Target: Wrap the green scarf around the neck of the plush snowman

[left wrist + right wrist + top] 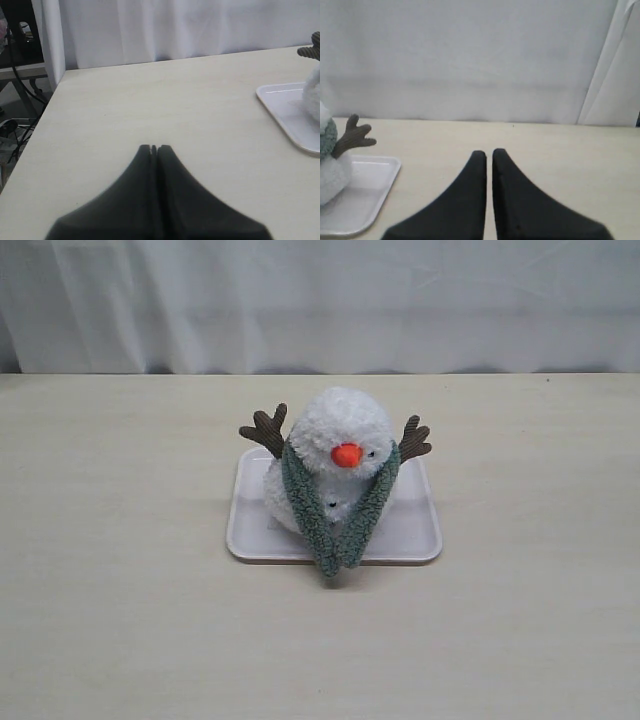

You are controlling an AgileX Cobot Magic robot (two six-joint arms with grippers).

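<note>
Looking down from the exterior view, I see the plush snowman (340, 430) sitting on the pale pink tray (415, 530) mid-table. The green scarf (300, 495) loops behind its head, both ends hanging down the front and meeting in a V at the tray's front rim. My left gripper (154, 148) is pressed closed and empty over the table (150, 100). My right gripper (489, 152) is pinched nearly together, holding nothing.

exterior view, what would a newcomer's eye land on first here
The plush snowman stands out first, white and fluffy with an orange nose, sitting on a pale tray in the middle of the table. The green scarf hangs down either side of its head, and the two ends meet in a V at the tray's near edge.
</note>
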